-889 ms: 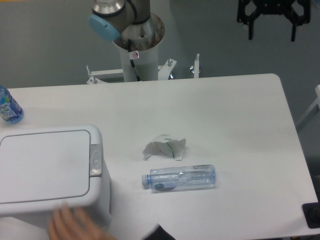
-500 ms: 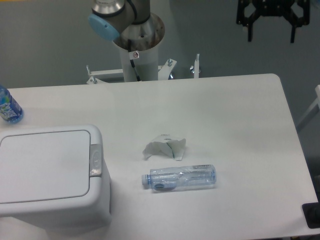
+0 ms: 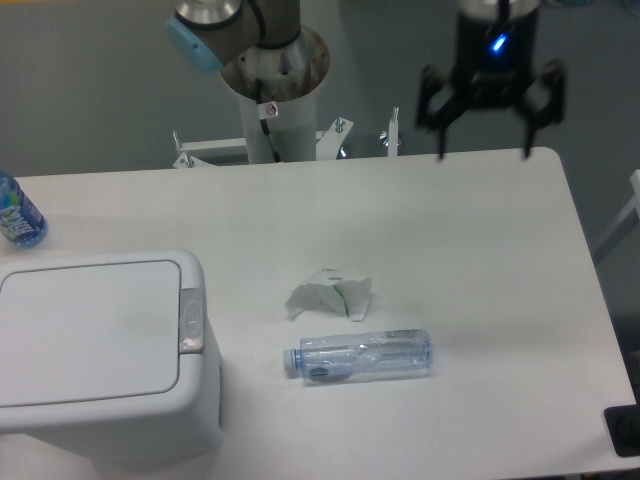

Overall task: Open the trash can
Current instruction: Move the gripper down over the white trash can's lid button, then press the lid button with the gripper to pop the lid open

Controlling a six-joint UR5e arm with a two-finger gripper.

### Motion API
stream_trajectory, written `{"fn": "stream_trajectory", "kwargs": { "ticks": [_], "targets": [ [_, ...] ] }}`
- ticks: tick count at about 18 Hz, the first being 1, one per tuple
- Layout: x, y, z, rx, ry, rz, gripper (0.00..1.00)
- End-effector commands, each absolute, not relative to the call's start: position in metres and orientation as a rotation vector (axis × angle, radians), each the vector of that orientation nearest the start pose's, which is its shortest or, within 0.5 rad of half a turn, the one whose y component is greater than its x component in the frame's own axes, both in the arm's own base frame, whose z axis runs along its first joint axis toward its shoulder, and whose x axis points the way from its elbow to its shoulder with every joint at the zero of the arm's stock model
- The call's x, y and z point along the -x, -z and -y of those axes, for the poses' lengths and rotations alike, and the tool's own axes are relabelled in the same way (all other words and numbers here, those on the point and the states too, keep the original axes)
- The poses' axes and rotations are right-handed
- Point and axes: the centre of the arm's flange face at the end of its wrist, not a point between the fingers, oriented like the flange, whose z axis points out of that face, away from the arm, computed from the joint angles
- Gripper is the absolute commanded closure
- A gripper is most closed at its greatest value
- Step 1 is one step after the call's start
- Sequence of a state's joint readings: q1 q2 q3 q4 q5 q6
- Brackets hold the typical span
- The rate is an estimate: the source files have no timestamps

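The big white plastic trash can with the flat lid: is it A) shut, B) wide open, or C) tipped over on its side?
A: the big white plastic trash can stands upright with its flat lid lying down flush, and the black two-finger gripper hangs far off with fingers spread.

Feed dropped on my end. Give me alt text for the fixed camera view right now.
A large white plastic trash can sits at the table's front left, lid shut, with its small grey latch facing a crumpled white paper and a clear plastic bottle lying on its side. The black two-finger hand hangs open above the far right edge, touching nothing.
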State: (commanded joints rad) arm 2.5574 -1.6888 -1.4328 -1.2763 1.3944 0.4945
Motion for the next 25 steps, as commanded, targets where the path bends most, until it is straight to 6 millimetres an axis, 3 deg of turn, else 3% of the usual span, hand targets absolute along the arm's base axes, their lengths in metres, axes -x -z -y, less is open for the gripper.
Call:
{"fn": "stream_trajectory", "kwargs": {
  "ticks": [5, 8, 13, 17, 25],
  "targets": [
    [0.367, -0.516, -0.501, 2.494, 0.159, 0.808, 0.00],
    [0.347, -0.500, -0.535, 2.461, 0.212, 0.830, 0.00],
    [0.336, -0.499, -0.557, 2.426, 0.209, 0.817, 0.00],
    [0.320, -0.487, -0.576, 2.449, 0.231, 0.777, 0.00],
    [0.303, -0.473, -0.588, 2.480, 0.254, 0.747, 0.00]
  ]
}}
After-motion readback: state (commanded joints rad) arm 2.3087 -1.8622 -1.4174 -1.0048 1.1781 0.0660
